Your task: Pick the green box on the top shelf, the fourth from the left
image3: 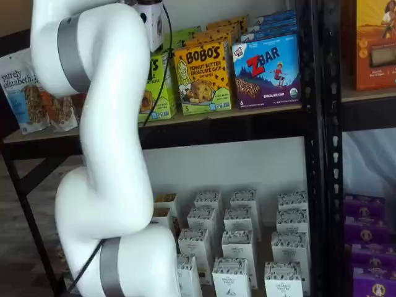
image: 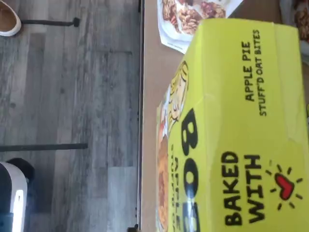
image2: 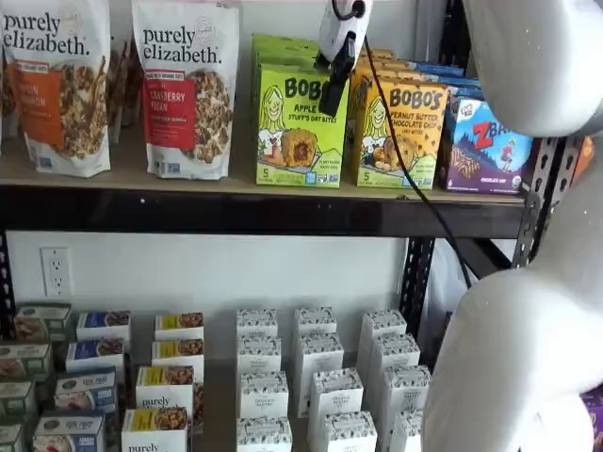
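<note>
The green box (image2: 300,127) stands upright at the front of the top shelf (image2: 236,209), printed Bobo's Apple Pie. In a shelf view the gripper (image2: 334,98) hangs from above at the box's upper right corner. Only one black finger shows below its white body, so I cannot tell if the jaws stand apart or touch the carton. In a shelf view the green box (image3: 163,86) is half hidden behind my white arm, and the gripper's fingers are hidden there. The right part of the wrist view is filled by the green box (image: 241,135), seen from close above.
A yellow-orange Bobo's carton (image2: 399,132) stands tight against the green box's right, then a blue ZBar box (image2: 486,146). A granola pouch (image2: 187,85) stands to the left with a small gap. More green boxes are stacked behind. The lower shelf holds several small boxes (image2: 320,377).
</note>
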You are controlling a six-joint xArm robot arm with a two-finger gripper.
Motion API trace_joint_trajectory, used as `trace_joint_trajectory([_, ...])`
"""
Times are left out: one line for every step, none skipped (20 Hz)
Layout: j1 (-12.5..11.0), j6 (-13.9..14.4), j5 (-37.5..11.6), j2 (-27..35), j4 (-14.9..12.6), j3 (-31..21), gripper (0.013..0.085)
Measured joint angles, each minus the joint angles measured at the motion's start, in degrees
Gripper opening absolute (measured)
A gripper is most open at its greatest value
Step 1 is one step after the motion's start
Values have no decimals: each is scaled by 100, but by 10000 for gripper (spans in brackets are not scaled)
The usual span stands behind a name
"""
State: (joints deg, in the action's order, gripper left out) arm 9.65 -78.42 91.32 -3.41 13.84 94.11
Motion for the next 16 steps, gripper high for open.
trace_joint_trajectory([-6, -5, 13, 1, 10, 5, 770])
trace_joint_trajectory([-14, -10, 22, 1, 20, 8, 730])
trace_joint_trajectory([-20, -15, 30, 1, 30, 11, 730])
trace_joint_trajectory([-26, -19, 36, 1, 39, 14, 690])
trace_joint_trajectory([-31, -22, 40, 1, 49, 17, 690])
trace_joint_trajectory([-38, -26, 47, 2, 61, 23, 650])
trace_joint_trajectory([-43, -29, 57, 4, 72, 31, 650])
trace_joint_trajectory([-46, -30, 65, 6, 78, 38, 610])
trace_joint_trajectory([-48, -31, 71, 7, 84, 44, 610])
trace_joint_trajectory([-52, -32, 84, 10, 95, 55, 570])
trace_joint_trajectory([-53, -32, 90, 12, 98, 61, 570])
trace_joint_trajectory([-52, -30, 100, 15, 89, 71, 570])
trace_joint_trajectory([-45, -23, 119, 24, 65, 91, 570])
trace_joint_trajectory([-43, -21, 125, 25, 61, 97, 570])
trace_joint_trajectory([-44, -21, 128, 25, 66, 100, 570])
trace_joint_trajectory([-46, -21, 125, 22, 73, 100, 570])
